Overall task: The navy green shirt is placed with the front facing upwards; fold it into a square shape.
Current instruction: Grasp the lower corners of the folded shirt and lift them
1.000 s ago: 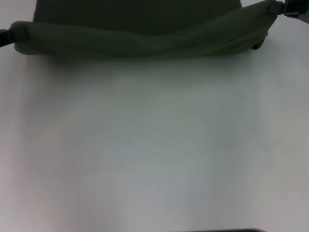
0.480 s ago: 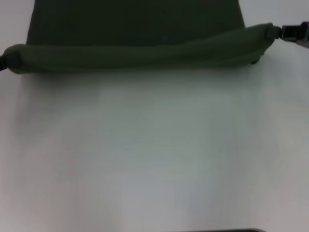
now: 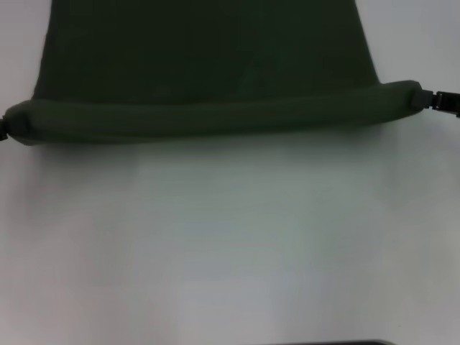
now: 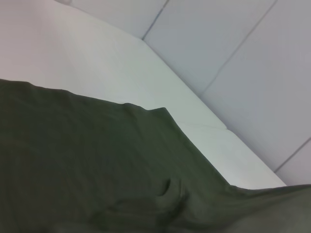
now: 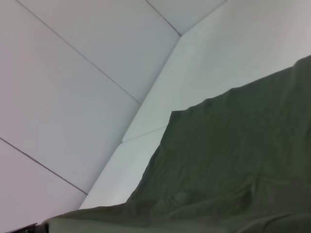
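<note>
Currently mid-fold: navy green shirt lies on the white surface, its rolled near edge stretched between left hand and right hand, both pinching its ends (fingers barely visible). Next, probably lay the fold flat and release.

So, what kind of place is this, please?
Probably a lab or test bench: a plain white table, pale panelled walls, and only the navy green shirt held between the left gripper and right gripper.
</note>
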